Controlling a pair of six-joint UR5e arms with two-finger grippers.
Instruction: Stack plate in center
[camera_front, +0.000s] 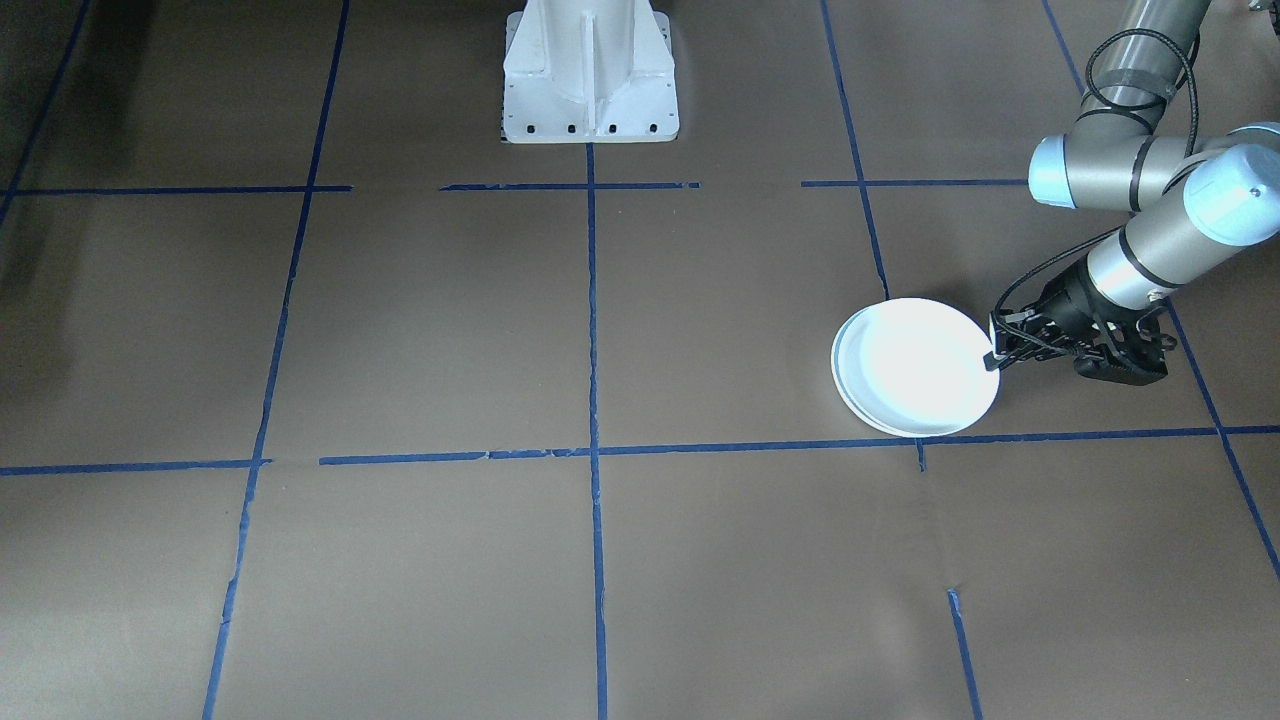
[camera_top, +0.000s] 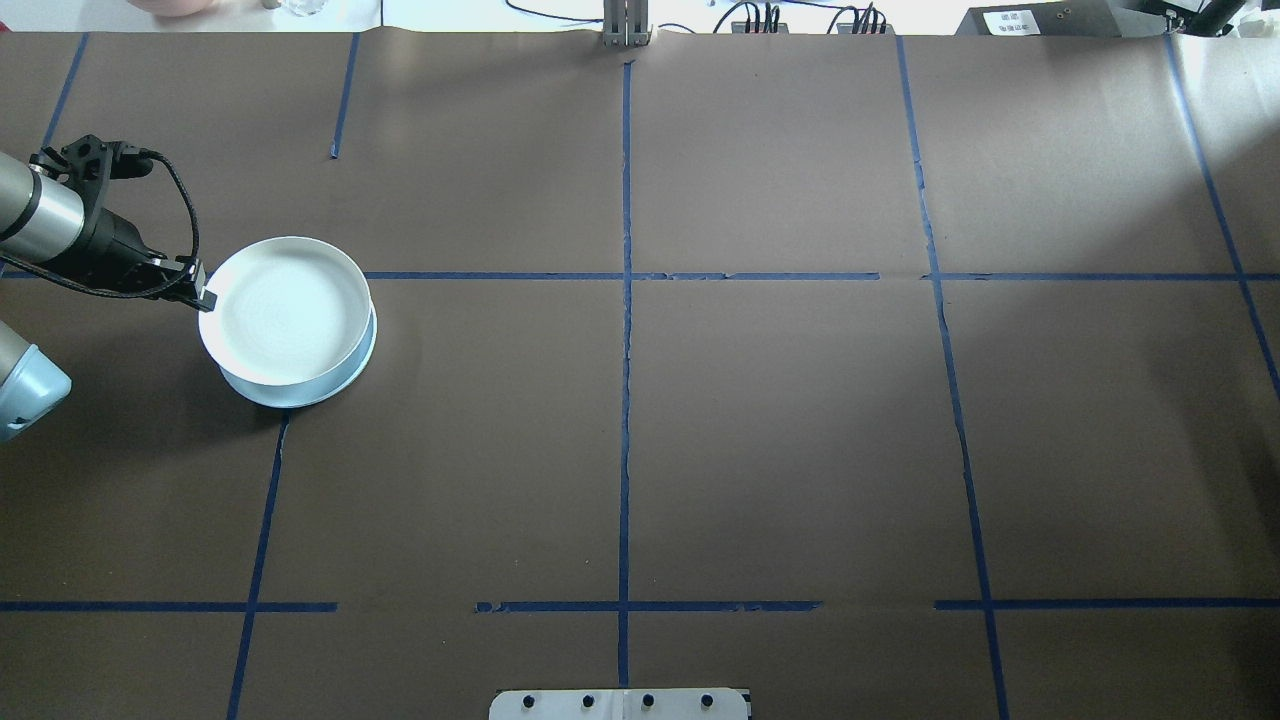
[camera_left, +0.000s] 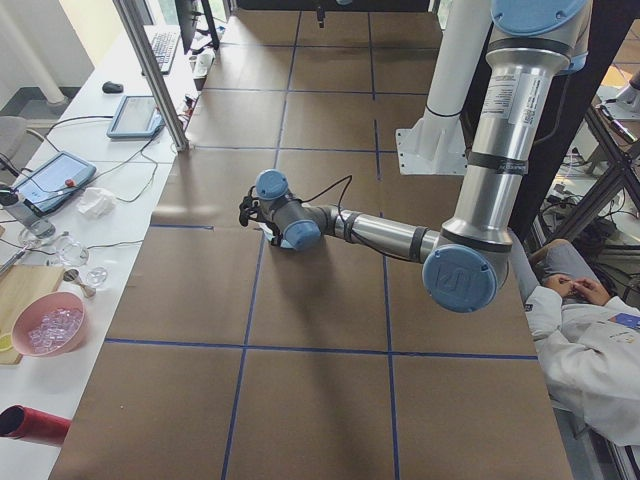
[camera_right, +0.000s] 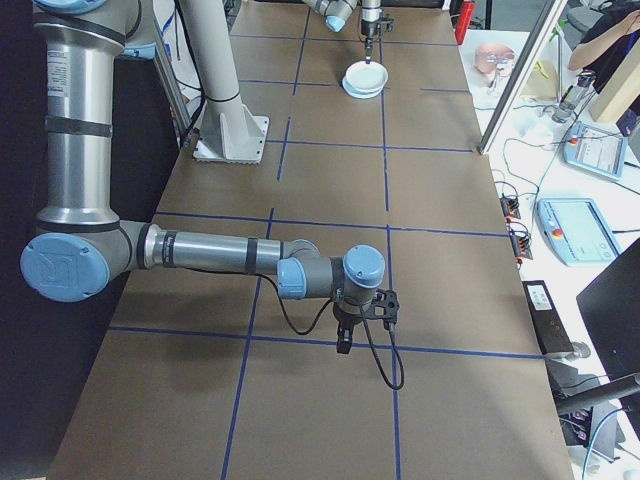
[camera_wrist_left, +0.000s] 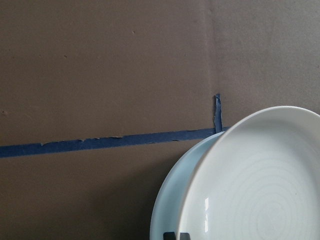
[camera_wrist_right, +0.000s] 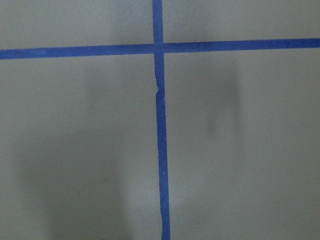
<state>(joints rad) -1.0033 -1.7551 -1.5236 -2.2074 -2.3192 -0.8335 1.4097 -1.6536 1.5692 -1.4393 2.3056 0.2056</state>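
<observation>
1. The upper plate (camera_top: 285, 310) is up off the table, tilted, riding just above a second plate (camera_top: 300, 392), not white like it but pale blue; the two overlap almost fully, the lower one peeking out along one edge.
2. From the left wrist camera, the upper plate (camera_wrist_left: 260, 185) shows faint concentric rings, with the lower plate (camera_wrist_left: 172, 200) showing as a pale crescent beneath it.
3. The left gripper (camera_top: 203, 297) has the upper plate by its rim, fingers pinched onto the edge on the side away from the table's middle.
4. In the front-facing view the left gripper (camera_front: 993, 355) bites the rim while the plate (camera_front: 915, 362) glares bright under the light.
5. The pair sits just beside a blue tape line (camera_top: 500, 276), near a corner of the tape grid on the brown table (camera_top: 780, 450).
6. The robot base (camera_front: 590, 75) stands well apart from the plates.
7. The right gripper (camera_right: 345, 335) shows only in the two side views, hanging low over a tape crossing far from the plates; whether it is open or closed, I cannot tell.
8. Off the table's edge beside the plates: a pink bowl (camera_left: 48, 335) and a tablet (camera_left: 137, 115).
</observation>
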